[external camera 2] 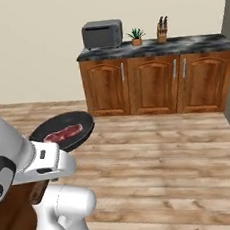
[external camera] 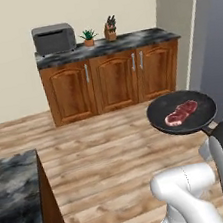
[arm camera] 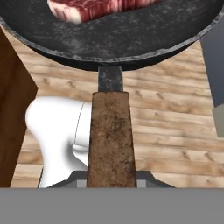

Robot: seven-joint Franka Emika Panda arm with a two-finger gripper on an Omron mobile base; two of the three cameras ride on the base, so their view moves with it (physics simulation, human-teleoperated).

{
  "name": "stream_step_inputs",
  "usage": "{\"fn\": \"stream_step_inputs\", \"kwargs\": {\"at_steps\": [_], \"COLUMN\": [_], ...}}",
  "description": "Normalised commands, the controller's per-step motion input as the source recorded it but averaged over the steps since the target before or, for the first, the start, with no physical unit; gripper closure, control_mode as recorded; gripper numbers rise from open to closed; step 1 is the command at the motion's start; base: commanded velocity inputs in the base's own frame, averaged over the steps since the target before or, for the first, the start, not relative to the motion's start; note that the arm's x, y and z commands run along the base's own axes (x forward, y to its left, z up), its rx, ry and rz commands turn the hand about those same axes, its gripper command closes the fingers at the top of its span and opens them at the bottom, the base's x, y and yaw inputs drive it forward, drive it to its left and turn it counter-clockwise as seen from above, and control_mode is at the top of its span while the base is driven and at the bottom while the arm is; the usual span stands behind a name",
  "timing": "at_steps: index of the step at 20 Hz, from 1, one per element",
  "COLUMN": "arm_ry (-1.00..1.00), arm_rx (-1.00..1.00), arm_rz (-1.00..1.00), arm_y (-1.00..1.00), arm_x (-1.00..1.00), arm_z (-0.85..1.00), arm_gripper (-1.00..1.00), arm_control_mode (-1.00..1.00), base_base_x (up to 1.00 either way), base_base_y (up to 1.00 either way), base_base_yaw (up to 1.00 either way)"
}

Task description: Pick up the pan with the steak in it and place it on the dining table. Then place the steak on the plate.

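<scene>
The black pan (external camera: 198, 117) hangs level in the air over the wooden floor, and the red steak (external camera: 181, 112) lies in its middle. From the right base the pan (external camera 2: 81, 121) and steak (external camera 2: 62, 134) appear just past my arm. In the hand view my gripper (arm camera: 110, 181) is shut on the brown wooden handle (arm camera: 110, 135), with the pan (arm camera: 127, 41) and an edge of the steak (arm camera: 87, 8) above it. A corner of the dining table (external camera: 17, 193), with its marbled top, stands to the pan's left and lower. The plate is out of view.
A wooden cabinet run (external camera: 111, 78) with a marbled top stands at the far wall, carrying a grey toaster oven (external camera: 53, 38), a small plant (external camera: 88, 36) and a knife block (external camera: 110, 29). A grey wall (external camera: 213, 32) rises on the right. Open wooden floor (external camera: 100, 155) lies between.
</scene>
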Motion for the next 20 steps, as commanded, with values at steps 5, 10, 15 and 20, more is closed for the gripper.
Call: {"fn": "stream_step_inputs", "kwargs": {"at_steps": [5, 10, 15, 20], "arm_ry": [0.00, 0.00, 0.00, 0.00], "arm_rx": [0.00, 0.00, 0.00, 0.00], "arm_rz": [0.00, 0.00, 0.00, 0.00], "arm_y": [0.00, 0.00, 0.00, 0.00], "arm_x": [0.00, 0.00, 0.00, 0.00], "arm_z": [0.00, 0.00, 0.00, 0.00], "arm_gripper": [1.00, 1.00, 1.00, 1.00], "arm_control_mode": [1.00, 1.00, 1.00, 1.00], "base_base_x": [-0.05, -0.05, -0.05, -0.05], "base_base_y": [0.00, 0.00, 0.00, 0.00], "base_base_yaw": [0.48, 0.49, 0.49, 0.49]}}
